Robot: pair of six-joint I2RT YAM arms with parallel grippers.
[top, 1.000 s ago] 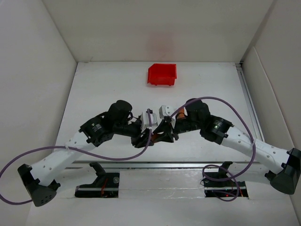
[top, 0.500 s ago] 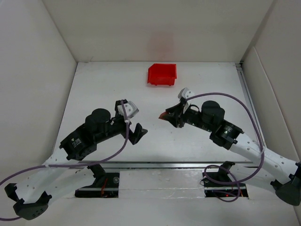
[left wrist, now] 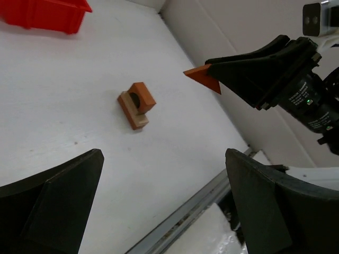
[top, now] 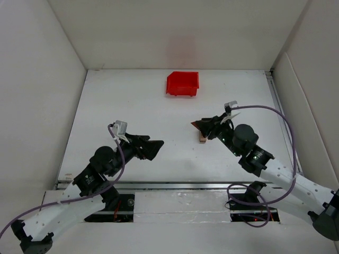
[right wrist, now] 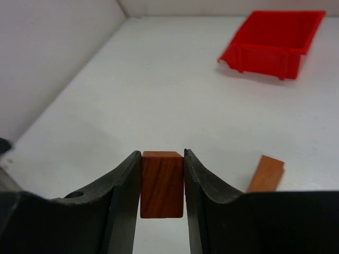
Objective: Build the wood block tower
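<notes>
Right jaws clamped on the reddish-brown block, aloft near the tan-and-orange pair on the worktop; left jaws wide apart, empty. Risk: an off-centre release onto that offset pair would likely topple the piece.

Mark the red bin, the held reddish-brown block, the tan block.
red bin (top: 181,91), top external view, near wall.
reddish-brown block (right wrist: 161,185), right wrist view, front face.
tan block (left wrist: 138,120), left wrist view, near end.
</notes>
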